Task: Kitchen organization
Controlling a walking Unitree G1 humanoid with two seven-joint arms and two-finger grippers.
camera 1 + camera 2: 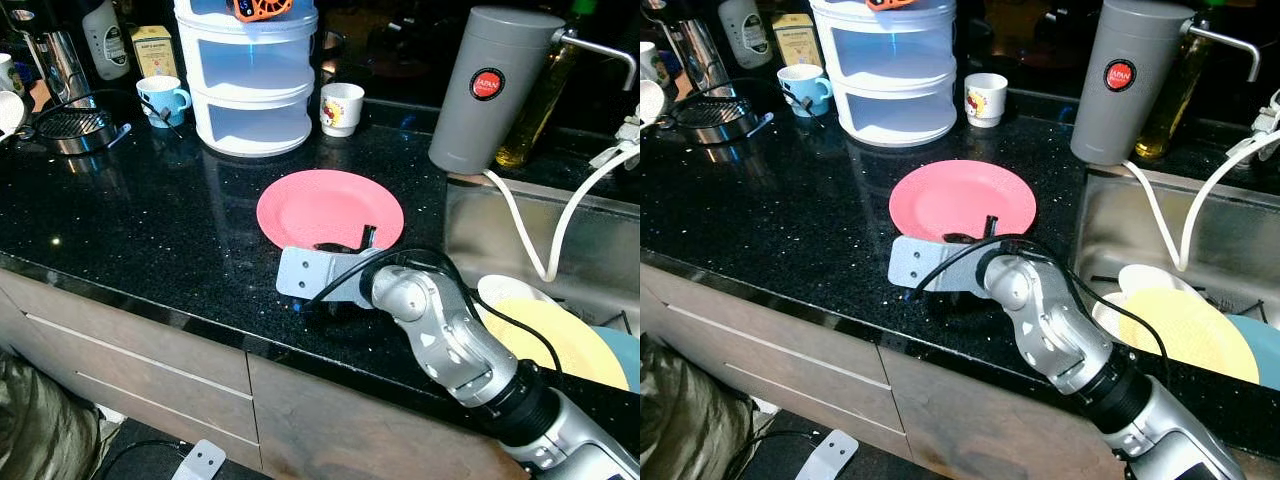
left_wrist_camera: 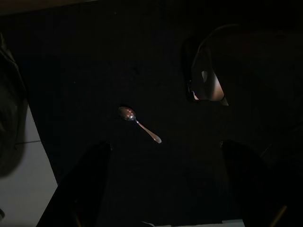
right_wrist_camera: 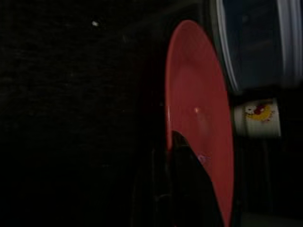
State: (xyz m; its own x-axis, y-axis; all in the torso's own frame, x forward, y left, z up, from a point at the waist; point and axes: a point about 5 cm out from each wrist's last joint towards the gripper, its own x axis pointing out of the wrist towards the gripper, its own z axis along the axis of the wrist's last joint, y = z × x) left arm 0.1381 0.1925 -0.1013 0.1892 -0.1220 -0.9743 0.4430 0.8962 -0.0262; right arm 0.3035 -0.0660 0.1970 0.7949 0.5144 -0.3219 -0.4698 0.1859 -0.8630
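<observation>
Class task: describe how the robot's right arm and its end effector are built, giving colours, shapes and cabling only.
The right arm is made of rounded silver segments, with a black ribbed collar nearer the body. A flat pale-grey bracket sits at the wrist. Thin black cables loop over the wrist joint. The right end effector has long black fingers.

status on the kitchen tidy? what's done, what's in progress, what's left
Done: hard to say; nothing looks clearly put away. In hand: the right gripper is at the near rim of the pink plate on the black counter, one finger over its edge. Left: yellow plate and white dish sit in the sink; blue mug and white cup stand out.
</observation>
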